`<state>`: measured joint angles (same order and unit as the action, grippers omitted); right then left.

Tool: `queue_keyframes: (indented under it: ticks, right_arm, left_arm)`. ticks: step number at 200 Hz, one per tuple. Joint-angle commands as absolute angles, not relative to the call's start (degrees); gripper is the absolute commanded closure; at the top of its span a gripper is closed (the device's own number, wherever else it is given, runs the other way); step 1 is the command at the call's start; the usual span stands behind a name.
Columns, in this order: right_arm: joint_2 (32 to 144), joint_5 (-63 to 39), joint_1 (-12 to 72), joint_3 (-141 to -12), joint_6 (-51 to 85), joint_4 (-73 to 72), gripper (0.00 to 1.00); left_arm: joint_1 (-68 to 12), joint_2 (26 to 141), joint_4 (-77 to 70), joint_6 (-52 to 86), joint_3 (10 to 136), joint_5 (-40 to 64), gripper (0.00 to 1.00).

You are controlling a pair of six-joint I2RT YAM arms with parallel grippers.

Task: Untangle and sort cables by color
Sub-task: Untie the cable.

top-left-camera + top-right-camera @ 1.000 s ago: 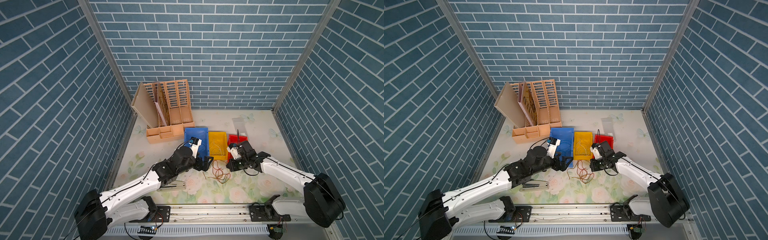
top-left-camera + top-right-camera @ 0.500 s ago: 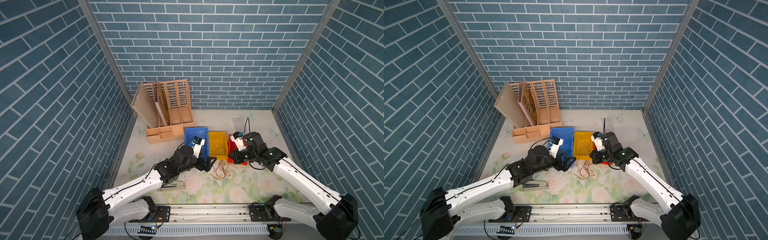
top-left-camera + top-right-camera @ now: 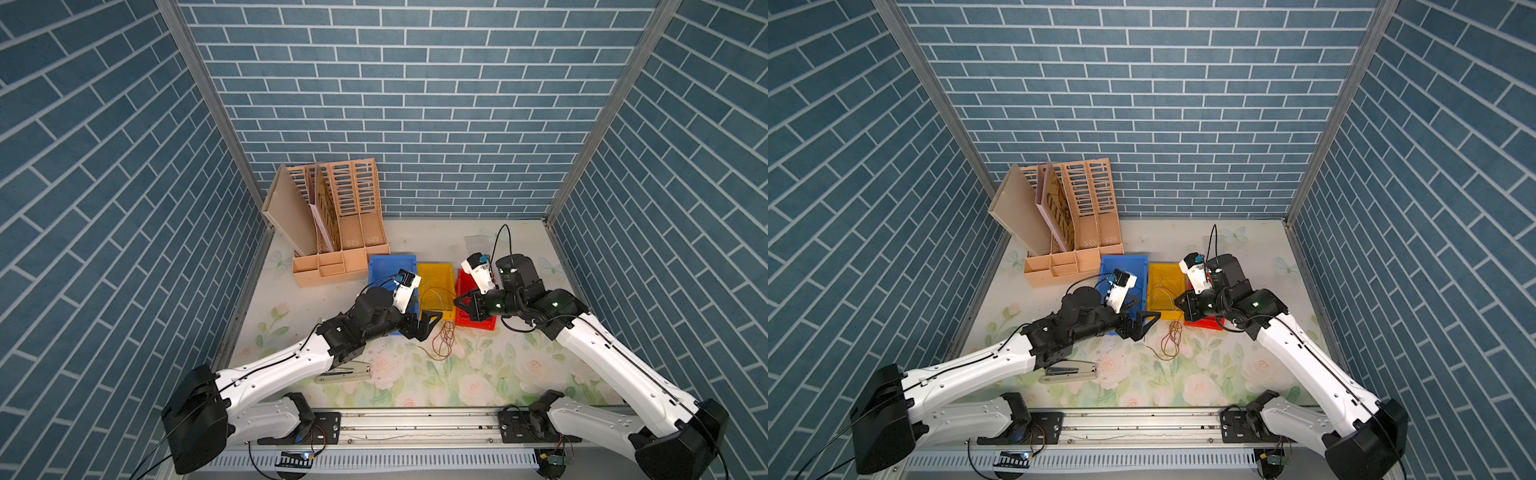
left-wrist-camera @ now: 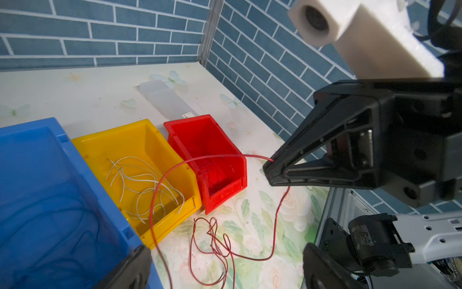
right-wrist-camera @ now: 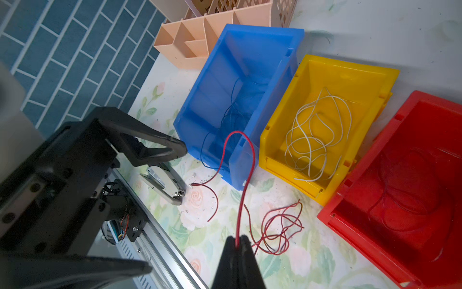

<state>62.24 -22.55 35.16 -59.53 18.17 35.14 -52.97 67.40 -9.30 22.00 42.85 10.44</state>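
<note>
Right wrist shows three bins (image 5: 350,72), one gripped cable (image 5: 236,132).

My L arm (image 3: 282,365) & R arm (image 3: 602,353): white shells w/ small screw holes (image 4: 428,228), black joints & bases, thin black cables (image 3: 498,237) alongside. L gripper (image 3: 430,323) & R gripper (image 4: 270,172): black, triangular open-frame fingers. White cam block (image 3: 405,291) on each wrist; green LED (image 3: 555,304) lit on R.

On the desk (image 3: 1208,374), red-brown cables (image 3: 1170,338) lie tangled near the yellow bin (image 3: 1163,272); the left gripper (image 3: 1144,326) gapes beside them, the right gripper (image 3: 1178,301) pinched together above.
</note>
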Motion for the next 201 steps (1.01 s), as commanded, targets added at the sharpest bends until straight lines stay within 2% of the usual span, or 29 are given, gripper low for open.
queue_keyframes:
  ticks: [1, 77, 97, 143, 201]
  right_arm:
    - [61.5, -24.6, 35.4, -61.2, 19.6, 35.6, 1.0]
    - [61.1, -27.3, 35.4, -62.1, 25.0, 33.9, 1.0]
    - [60.5, -28.3, 35.4, -61.8, 26.2, 33.4, 1.0]
    - [58.6, -28.5, 35.4, -62.3, 27.5, 34.2, 1.0]
    - [57.6, -25.4, 35.3, -66.2, 27.3, 38.5, 1.0]
  left_arm:
    - [-54.7, 67.9, -14.0, 18.6, 43.0, 11.8, 0.03]
    - [-61.7, 72.3, -21.4, 11.0, 41.9, 5.2, 0.03]
    - [-62.7, 75.4, -21.2, 10.9, 43.0, 0.1, 0.05]
    - [-63.3, 83.3, -22.3, 11.4, 45.1, -1.4, 0.12]
    - [-63.6, 88.0, -21.2, 12.5, 44.4, -4.5, 0.41]
